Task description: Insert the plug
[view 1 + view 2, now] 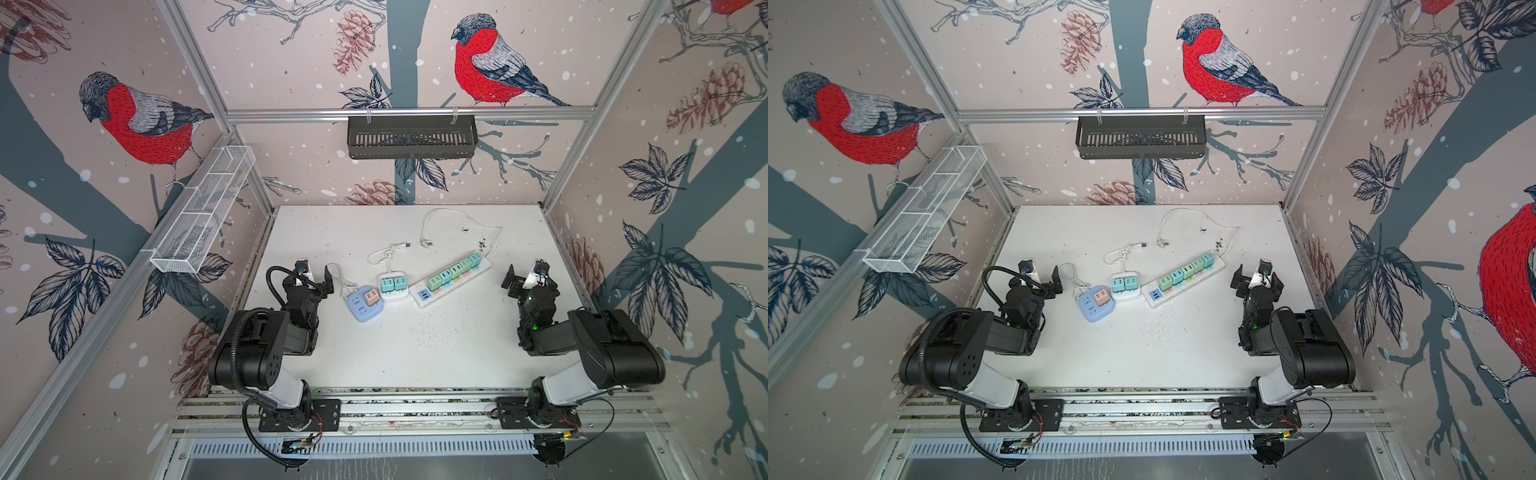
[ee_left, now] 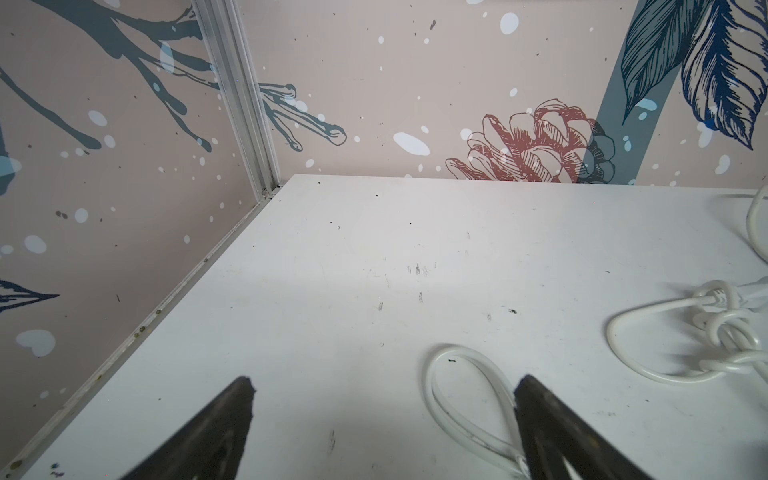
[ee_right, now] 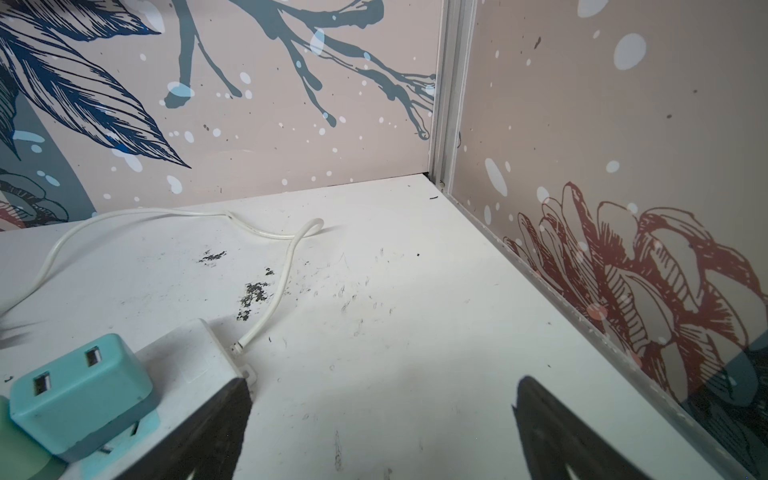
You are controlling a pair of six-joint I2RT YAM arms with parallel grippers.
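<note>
A pink plug (image 1: 371, 297) sits in a blue cube socket (image 1: 360, 312) left of centre. Beside it, two teal plugs (image 1: 393, 284) stand in a small white socket block (image 1: 394, 296). A long white power strip (image 1: 419, 300) carries several green and teal plugs (image 1: 455, 270); its end plug (image 3: 79, 390) shows in the right wrist view. My left gripper (image 1: 316, 274) hangs open just left of the blue socket, with only a loop of white cable (image 2: 457, 374) near one finger. My right gripper (image 1: 524, 274) is open and empty, right of the strip's far end.
White cords trail toward the back, ending in two loose mains plugs (image 1: 405, 246) (image 1: 426, 242). Dark scuffs (image 3: 253, 291) mark the white table (image 1: 415, 353). Patterned walls close in on three sides, with a wire rack (image 1: 199, 212) on the left and a black basket (image 1: 411, 137) behind.
</note>
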